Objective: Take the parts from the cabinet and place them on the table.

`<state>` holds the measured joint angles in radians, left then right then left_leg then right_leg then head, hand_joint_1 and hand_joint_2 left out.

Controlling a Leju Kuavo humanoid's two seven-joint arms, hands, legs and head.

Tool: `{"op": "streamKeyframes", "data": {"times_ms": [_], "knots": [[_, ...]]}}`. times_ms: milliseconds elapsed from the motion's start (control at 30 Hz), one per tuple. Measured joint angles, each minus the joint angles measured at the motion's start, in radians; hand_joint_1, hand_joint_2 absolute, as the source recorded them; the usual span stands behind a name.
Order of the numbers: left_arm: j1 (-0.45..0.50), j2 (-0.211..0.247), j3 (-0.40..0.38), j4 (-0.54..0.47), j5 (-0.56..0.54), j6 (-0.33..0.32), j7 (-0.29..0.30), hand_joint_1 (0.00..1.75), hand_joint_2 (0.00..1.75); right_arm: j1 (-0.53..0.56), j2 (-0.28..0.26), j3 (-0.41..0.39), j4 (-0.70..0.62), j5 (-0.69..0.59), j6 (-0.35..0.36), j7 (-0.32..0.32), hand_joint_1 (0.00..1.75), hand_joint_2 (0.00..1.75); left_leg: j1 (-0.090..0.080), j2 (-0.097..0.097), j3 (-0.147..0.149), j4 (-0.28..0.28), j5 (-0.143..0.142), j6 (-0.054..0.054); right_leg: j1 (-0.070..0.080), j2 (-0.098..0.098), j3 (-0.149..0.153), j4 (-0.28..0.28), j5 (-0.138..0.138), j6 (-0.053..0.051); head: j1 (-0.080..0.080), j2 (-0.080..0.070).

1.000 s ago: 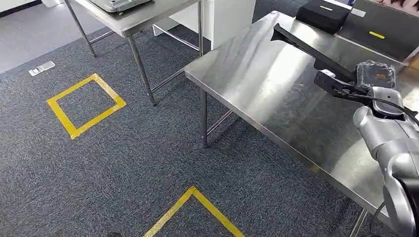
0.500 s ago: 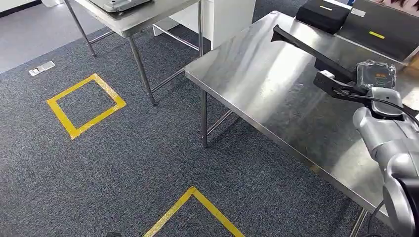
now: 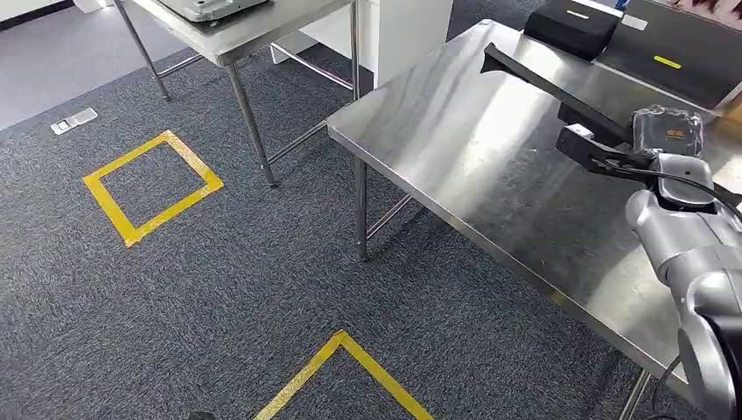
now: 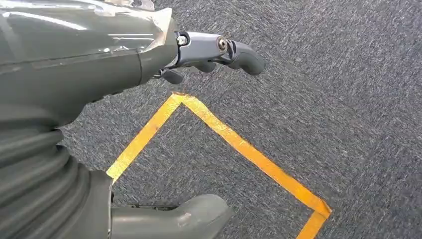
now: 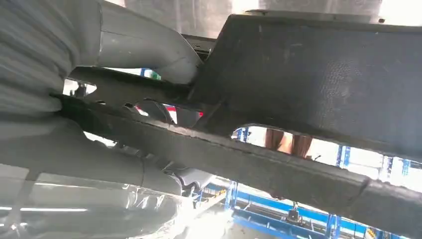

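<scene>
Your right hand (image 3: 652, 144) grips one long black part (image 3: 542, 83), fingers wrapped around it partway along, and holds it above the steel table (image 3: 455, 149). From the head view you cannot tell whether the far tip touches the tabletop or hangs just over it. In the right wrist view the part (image 5: 308, 89) crosses close in front of the thumb (image 5: 144, 45), so the hold looks firm but lies partway along the part.

That is where your risk sits. The part is long and held off-centre, so if you let go while it is tilted, one end may drop, bounce and slide toward the table edge. Lower it flat before you release. Watch the black box (image 3: 573, 26) at the far side too: the part's tip points roughly that way, and a forward push could knock it.

Your left hand (image 4: 214, 50) hangs over the carpet with its fingers apart and nothing in it.

Count: one part, one black box, two steel tables, with the second table (image 3: 245, 31) well apart, two yellow tape squares (image 3: 153, 188) on the floor.
</scene>
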<state>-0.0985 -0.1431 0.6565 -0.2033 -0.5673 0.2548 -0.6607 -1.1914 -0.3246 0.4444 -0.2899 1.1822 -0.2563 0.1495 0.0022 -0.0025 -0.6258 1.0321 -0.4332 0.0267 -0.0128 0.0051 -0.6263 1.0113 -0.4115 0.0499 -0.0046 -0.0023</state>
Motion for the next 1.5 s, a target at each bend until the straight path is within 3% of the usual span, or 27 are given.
{"op": "streamKeyframes", "data": {"times_ms": [533, 567, 733, 767, 1333, 1500], "knots": [[0.0, -0.001, 0.0, 0.0, 0.0, 0.002, 0.0, 0.0, 1.75, 0.0, -0.005, -0.025, 0.004, -0.01, 0.01, 0.014, 1.62, 1.75, 0.0, 0.0, 0.0, 0.0, 0.0, 0.0, 0.0, 0.0, 0.0, 0.0, 0.0, 0.0, 0.0, 0.0], [0.0, -0.001, 0.0, 0.0, 0.0, 0.002, 0.0, 0.0, 1.75, 0.001, -0.006, -0.027, 0.005, -0.01, 0.01, 0.014, 0.0, 1.75, 0.0, 0.0, 0.0, 0.0, 0.0, 0.0, 0.0, 0.0, 0.0, 0.0, 0.0, 0.0, 0.0, 0.0], [0.0, 0.0, 0.0, -0.002, 0.014, -0.01, 0.0, 0.0, 1.75, 0.0, -0.01, -0.045, 0.006, -0.002, 0.01, 0.014, 0.0, 1.75, 0.0, 0.0, 0.0, 0.0, 0.0, 0.0, 0.0, 0.0, 0.0, 0.0, 0.0, 0.0, 0.0, 0.0], [0.0, 0.0, 0.0, -0.002, 0.014, -0.008, 0.0, 0.0, 0.0, 0.001, -0.01, -0.048, 0.007, 0.002, 0.01, 0.014, 0.0, 1.75, 0.0, 0.0, 0.0, 0.0, 0.0, 0.0, 0.0, 0.0, 0.0, 0.0, 0.0, 0.0, 0.0, 0.0], [0.0, 0.0, 0.0, -0.002, 0.018, -0.01, 0.0, 0.0, 0.0, 0.008, -0.014, -0.077, 0.008, 0.017, 0.01, 0.009, 0.0, 1.75, 0.0, 0.0, 0.0, 0.0, 0.0, 0.0, 0.0, 0.0, 0.0, 0.0, 0.0, 0.0, 0.0, 0.0], [0.001, 0.0, 0.0, -0.002, 0.023, -0.01, 0.0, 0.0, 0.0, 0.006, -0.019, -0.082, 0.008, 0.025, 0.041, 0.019, 0.0, 1.75, 0.0, 0.0, 0.0, 0.0, 0.0, 0.0, 0.0, 0.0, 0.0, 0.0, 0.0, 0.0, 0.0, 0.0]]}}
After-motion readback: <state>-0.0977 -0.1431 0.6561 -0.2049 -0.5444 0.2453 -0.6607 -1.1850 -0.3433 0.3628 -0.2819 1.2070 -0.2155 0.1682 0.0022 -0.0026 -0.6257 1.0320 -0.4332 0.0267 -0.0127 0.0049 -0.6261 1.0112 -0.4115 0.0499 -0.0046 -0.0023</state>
